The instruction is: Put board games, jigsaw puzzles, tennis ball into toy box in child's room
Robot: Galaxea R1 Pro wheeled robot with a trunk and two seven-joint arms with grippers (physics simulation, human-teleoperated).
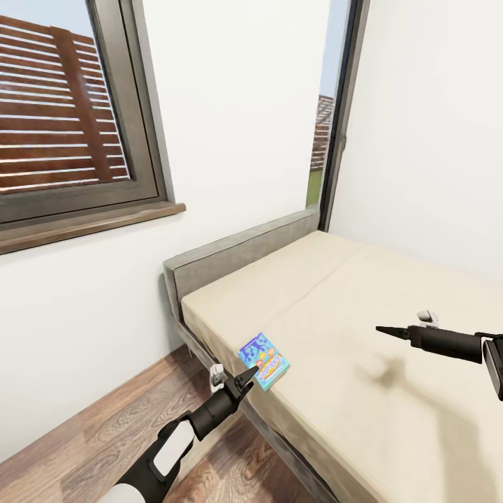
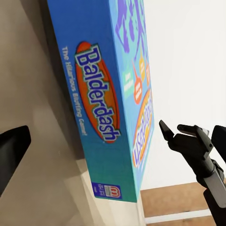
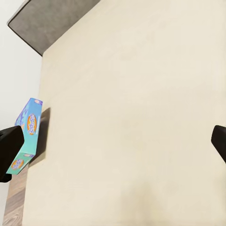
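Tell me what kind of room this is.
Likely a bedroom: a bed with a grey headboard stands in the corner under a window, with a Balderdash game box at its edge.

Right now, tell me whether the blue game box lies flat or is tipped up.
Flat. The blue game box lies flat at the bed's side, its lid art facing up, next to the open left gripper.

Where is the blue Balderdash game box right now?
In the head view the blue Balderdash game box lies flat at the bed's near edge, by the wood floor, right at the left tool.
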